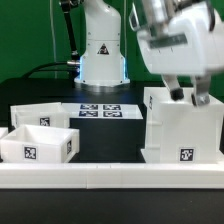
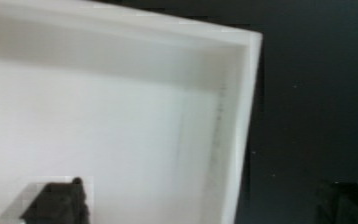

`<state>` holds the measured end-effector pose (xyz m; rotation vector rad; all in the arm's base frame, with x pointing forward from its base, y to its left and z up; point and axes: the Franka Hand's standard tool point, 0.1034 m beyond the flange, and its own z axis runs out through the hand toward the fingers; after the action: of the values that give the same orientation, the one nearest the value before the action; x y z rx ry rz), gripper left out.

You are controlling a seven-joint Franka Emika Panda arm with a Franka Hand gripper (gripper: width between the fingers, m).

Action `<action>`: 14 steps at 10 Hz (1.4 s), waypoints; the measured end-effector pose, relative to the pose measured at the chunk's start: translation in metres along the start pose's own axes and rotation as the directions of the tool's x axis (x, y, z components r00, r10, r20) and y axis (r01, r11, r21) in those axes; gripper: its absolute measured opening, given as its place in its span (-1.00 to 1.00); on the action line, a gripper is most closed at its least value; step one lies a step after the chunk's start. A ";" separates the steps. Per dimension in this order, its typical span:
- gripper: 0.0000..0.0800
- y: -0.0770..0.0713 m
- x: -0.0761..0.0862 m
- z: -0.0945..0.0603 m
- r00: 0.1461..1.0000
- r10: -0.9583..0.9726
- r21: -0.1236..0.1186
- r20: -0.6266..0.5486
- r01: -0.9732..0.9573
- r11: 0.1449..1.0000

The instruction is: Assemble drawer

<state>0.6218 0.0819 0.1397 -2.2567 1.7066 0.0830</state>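
The large white drawer housing [image 1: 183, 132] stands on the black table at the exterior view's right, with a square tag low on its front. My gripper [image 1: 188, 97] is right over its top edge and is open. In the wrist view my gripper [image 2: 202, 205] straddles the housing's wall [image 2: 229, 120]: one dark finger [image 2: 55, 200] is over the white inside, the other [image 2: 354, 200] is over the dark table outside. The jaws do not touch the wall. Two white open-topped trays sit at the exterior view's left, one in front [image 1: 38, 146] and one behind [image 1: 44, 115].
The marker board [image 1: 100, 110] lies flat on the table between the trays and the housing. A long low white rail [image 1: 110, 176] runs along the front edge. The arm's white base [image 1: 100, 55] stands at the back, with cables beside it.
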 end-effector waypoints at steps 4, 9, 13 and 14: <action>0.62 0.005 -0.008 -0.017 0.990 -0.142 -0.025 0.009 0.142 0.990; 0.62 0.030 0.032 -0.029 0.868 -0.492 -0.148 0.065 0.496 0.855; 0.62 0.054 0.102 -0.022 0.742 -0.668 -0.203 0.056 0.663 0.720; 0.62 0.064 0.123 -0.013 0.729 -0.683 -0.207 0.054 0.677 0.706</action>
<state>0.5948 -0.0514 0.1099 -2.9142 0.7835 0.0697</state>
